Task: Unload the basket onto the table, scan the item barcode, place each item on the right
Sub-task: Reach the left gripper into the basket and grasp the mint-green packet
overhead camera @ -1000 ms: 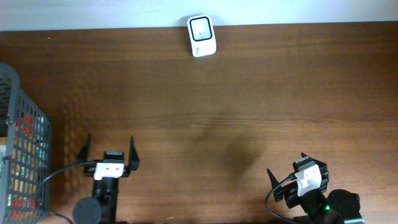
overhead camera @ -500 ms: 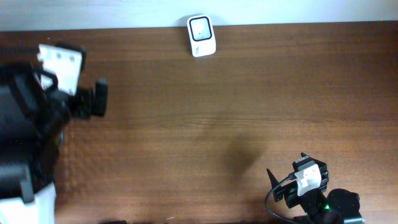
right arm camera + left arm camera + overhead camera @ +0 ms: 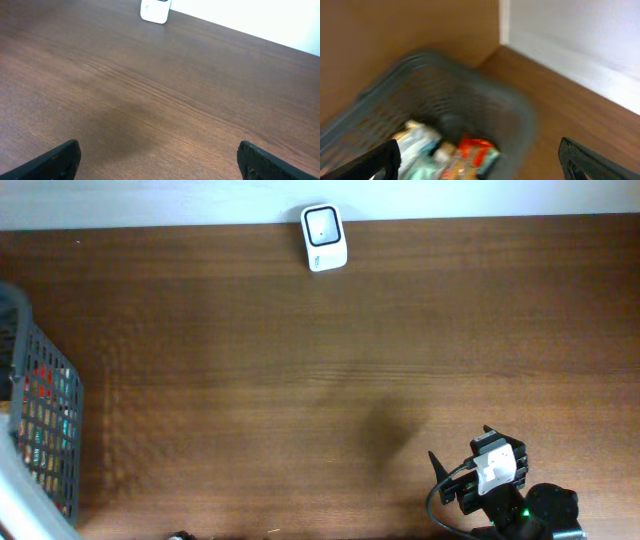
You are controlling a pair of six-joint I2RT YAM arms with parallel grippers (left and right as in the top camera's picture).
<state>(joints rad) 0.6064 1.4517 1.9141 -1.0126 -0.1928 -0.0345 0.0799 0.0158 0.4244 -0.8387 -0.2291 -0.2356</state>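
Observation:
The white barcode scanner (image 3: 324, 238) stands at the table's far edge; the right wrist view has the scanner (image 3: 155, 10) far ahead. A grey mesh basket (image 3: 45, 415) at the left edge holds blurred packets, among them a red and teal item (image 3: 470, 154) and a pale one (image 3: 417, 139). My left gripper (image 3: 480, 161) hovers open above the basket (image 3: 470, 82), nothing between its fingers (image 3: 380, 160); the overhead view does not show it. My right gripper (image 3: 462, 448) rests open and empty at the front right, over bare wood (image 3: 160, 162).
A tan wall (image 3: 395, 35) rises behind the basket, beside a white wall (image 3: 570, 35). The brown table (image 3: 330, 380) stretches between basket, scanner and right arm. A pale blurred shape (image 3: 25, 505) crosses the overhead view's lower left corner.
The left arm left its spot at the front left, swept up across the left side, and its gripper is now out of the overhead view above the basket. The right arm has not moved.

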